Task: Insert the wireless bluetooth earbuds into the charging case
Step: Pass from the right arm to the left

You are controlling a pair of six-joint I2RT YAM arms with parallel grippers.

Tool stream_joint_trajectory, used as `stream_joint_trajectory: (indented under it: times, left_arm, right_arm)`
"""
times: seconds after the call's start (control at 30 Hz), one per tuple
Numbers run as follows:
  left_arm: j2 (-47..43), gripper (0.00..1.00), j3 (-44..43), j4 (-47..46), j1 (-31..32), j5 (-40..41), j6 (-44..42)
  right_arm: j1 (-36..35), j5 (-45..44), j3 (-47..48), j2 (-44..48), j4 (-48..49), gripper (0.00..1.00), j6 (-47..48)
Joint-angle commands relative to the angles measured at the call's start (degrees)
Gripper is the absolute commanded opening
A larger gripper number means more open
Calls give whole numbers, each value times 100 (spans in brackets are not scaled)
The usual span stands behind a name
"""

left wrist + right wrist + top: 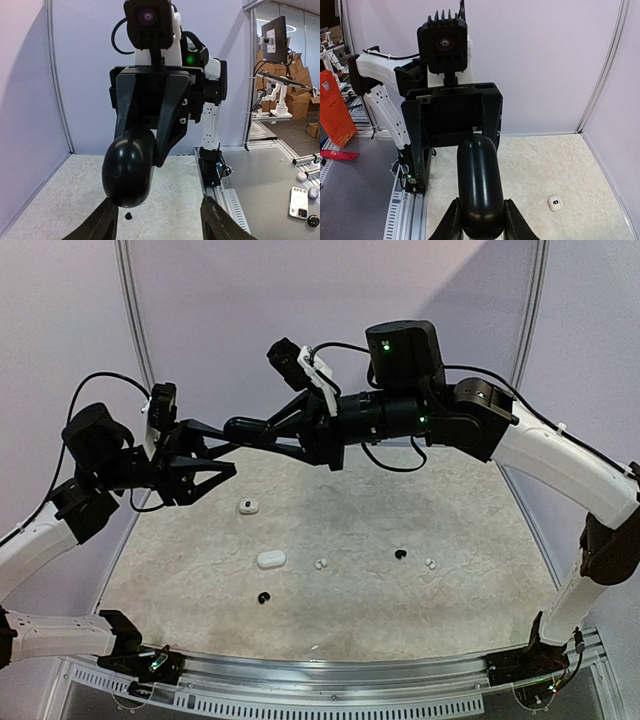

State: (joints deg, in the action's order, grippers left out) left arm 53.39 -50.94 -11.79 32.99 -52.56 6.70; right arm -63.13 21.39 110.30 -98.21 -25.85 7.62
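Left wrist: the left gripper point(162, 225) has its jaws apart, and the black charging case point(127, 172) hangs raised just ahead of them.

Right wrist: the right gripper point(481, 222) is clamped on that case.

Top external: two white earbuds point(321, 564) and two black earbuds point(264, 597) lie scattered on the tabletop point(480, 530), near two white cases point(271, 559).

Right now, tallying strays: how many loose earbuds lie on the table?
4: the front black earbud, the middle white earbud, the right black earbud and the far-right white earbud beside it. Others may be hidden.
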Motion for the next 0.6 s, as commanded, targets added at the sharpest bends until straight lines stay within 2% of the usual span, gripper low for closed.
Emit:
stream_joint_trajectory:
  times: [0.0,0.2,0.47,0.57]
  left_arm:
    - [36,58,-17,-200,41,-149,140]
    - [23,60,-78,-43,67,83,105]
    - [105,35,-213,213,84,83,-46]
    - [141,34,-237,228,93,46,-63]
  right_arm:
    - [-117,-385,309,-77,-547,0,84]
    - [-199,-433,360,-108,-739,0,254]
    - [-213,-472,338,-115,-712,0,296]
    - [-209,-480,334,-132,-747,0,302]
